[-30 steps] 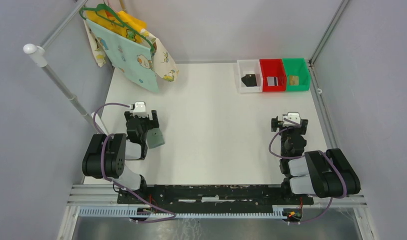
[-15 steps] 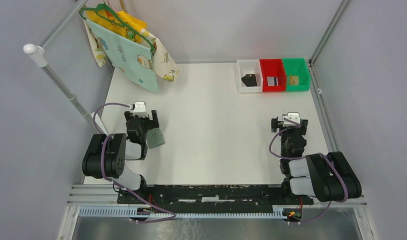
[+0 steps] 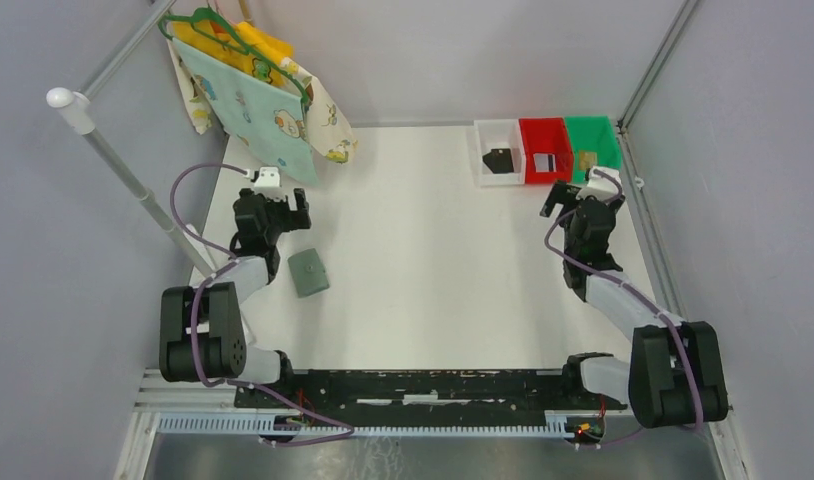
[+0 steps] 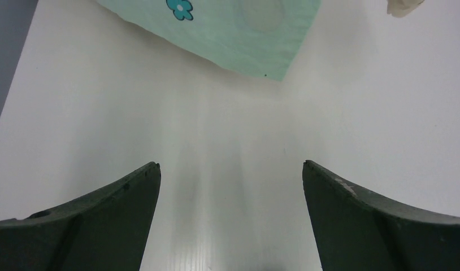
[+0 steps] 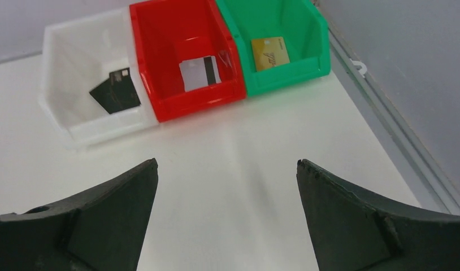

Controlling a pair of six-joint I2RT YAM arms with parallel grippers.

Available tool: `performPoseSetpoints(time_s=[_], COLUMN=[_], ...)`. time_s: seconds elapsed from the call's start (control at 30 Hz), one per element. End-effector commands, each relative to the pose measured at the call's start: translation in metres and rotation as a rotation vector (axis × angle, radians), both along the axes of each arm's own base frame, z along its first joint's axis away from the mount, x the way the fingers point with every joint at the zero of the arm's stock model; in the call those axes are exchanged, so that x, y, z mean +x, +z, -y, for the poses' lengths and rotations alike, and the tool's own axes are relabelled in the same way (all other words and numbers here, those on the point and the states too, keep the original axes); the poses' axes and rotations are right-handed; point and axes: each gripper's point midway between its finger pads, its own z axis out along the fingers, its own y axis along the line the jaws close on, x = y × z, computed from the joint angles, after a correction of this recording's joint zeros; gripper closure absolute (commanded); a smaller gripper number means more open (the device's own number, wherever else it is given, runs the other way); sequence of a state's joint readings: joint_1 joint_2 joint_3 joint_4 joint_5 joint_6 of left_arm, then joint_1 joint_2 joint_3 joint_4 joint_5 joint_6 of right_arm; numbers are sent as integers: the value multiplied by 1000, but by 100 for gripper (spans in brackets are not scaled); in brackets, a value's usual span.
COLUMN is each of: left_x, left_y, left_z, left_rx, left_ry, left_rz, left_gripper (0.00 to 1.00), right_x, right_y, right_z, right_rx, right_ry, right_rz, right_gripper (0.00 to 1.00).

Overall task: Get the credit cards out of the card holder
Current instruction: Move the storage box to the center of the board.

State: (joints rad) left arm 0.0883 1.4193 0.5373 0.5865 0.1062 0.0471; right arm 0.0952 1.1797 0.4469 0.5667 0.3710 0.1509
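Note:
The grey-blue card holder (image 3: pixel 309 272) lies closed and flat on the white table, just near-right of my left gripper (image 3: pixel 270 205). It is out of both wrist views. My left gripper (image 4: pixel 231 164) is open and empty over bare table, facing the hanging cloth. My right gripper (image 3: pixel 581 195) is open and empty (image 5: pixel 226 162), just short of the bins. A silver card with a dark stripe (image 5: pixel 199 72) lies in the red bin (image 5: pixel 160 34). A gold card (image 5: pixel 269 53) lies in the green bin (image 5: pixel 307 28).
A white bin (image 5: pixel 64 51) holds a small black object (image 5: pixel 116 90). The three bins (image 3: pixel 545 150) stand at the back right. Printed cloths on a green hanger (image 3: pixel 253 100) hang at the back left, near a white pole (image 3: pixel 113 160). A metal rail (image 3: pixel 648 230) runs along the right edge.
Both arms have reached away from their bases. The left gripper moved off the card holder toward the cloth; the right gripper moved up to the bins. The holder has not moved.

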Motion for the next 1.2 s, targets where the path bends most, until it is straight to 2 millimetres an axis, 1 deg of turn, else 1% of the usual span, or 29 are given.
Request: performPoseSetpoints(time_s=[0.0, 0.03, 0.07, 0.1, 0.13, 0.2, 0.23, 0.27, 0.3, 0.33, 0.4, 0.43, 0.47, 0.5, 0.53, 0.73, 0.83, 0.9, 0.97, 1.0, 1.03, 1.1, 1.13, 1.17], left_x=[1, 0, -1, -3, -4, -11, -14, -16, -19, -21, -25, -27, -28, -30, -32, -42, -47, -50, -52, -53, -53, -55, -57, -59], left_y=[17, 19, 23, 26, 29, 30, 30, 29, 26, 25, 20, 17, 13, 11, 7, -17, -21, -20, -20, -21, -24, -29, -33, -37], left_z=[12, 14, 15, 17, 18, 22, 25, 25, 25, 24, 20, 16, 13, 9, 6, -5, -9, -11, -13, -16, -18, -22, -22, -20], left_rx=[-27, -29, -26, -23, -24, -23, -17, -8, 0, 11, 37, 53, 58, 63, 74, 182, 190, 188, 196, 204, 214, 230, 229, 225], left_ry=[-90, -101, -114, -126, -136, -177, -200, -217, -227, -238, -261, -274, -278, -284, -297, -381, -406, -430, -441, -439, -436, -435, -442, -454], left_rz=[-101, -117, -125, -134, -141, -170, -188, -202, -230, -250, -283, -300, -319, -336, -356, -452, -473, -482, -493, -498, -505, -523, -535, -545], left_gripper=[0, 0, 0, 0, 0, 0, 0, 0, 0, 0, 0, 0, 0, 0, 0, 0, 0, 0, 1, 1, 4, 15, 20, 22], right_x=[44, 59, 72, 86, 97, 120, 129, 139, 147, 155, 170, 176, 181, 186, 190, 210, 216, 219, 222, 224, 226, 226, 225, 224], right_y=[21, 30, 28, 37, 33, 41, 34, 35, 28, 28, 19, 18, 11, 9, 3, -26, -39, -45, -51, -53, -56, -62, -64, -65], right_z=[-21, -30, -33, -35, -36, -43, -46, -48, -49, -52, -55, -57, -58, -61, -63, -65, -66, -67, -68, -69, -71, -74, -75, -80], right_rx=[162, 142, 135, 133, 129, 117, 104, 91, 75, 62, 43, 35, 26, 20, 17, 18, 19, 17, 12, 9, 6, 2, 1, -3], right_ry=[89, 143, 158, 161, 160, 178, 184, 185, 183, 191, 193, 198, 198, 204, 207, 200, 198, 203, 209, 215, 220, 230, 235, 246], right_rz=[-33, -51, -83, -93, -121, -129, -159, -169, -196, -207, -237, -242, -257, -261, -270, -301, -315, -315, -321, -325, -330, -344, -345, -348], right_gripper=[2, 2, 2, 2, 2, 3, 4, 6, 7, 10, 13, 14, 15, 16, 16, 23, 27, 30, 35, 39, 44, 50, 54, 56])
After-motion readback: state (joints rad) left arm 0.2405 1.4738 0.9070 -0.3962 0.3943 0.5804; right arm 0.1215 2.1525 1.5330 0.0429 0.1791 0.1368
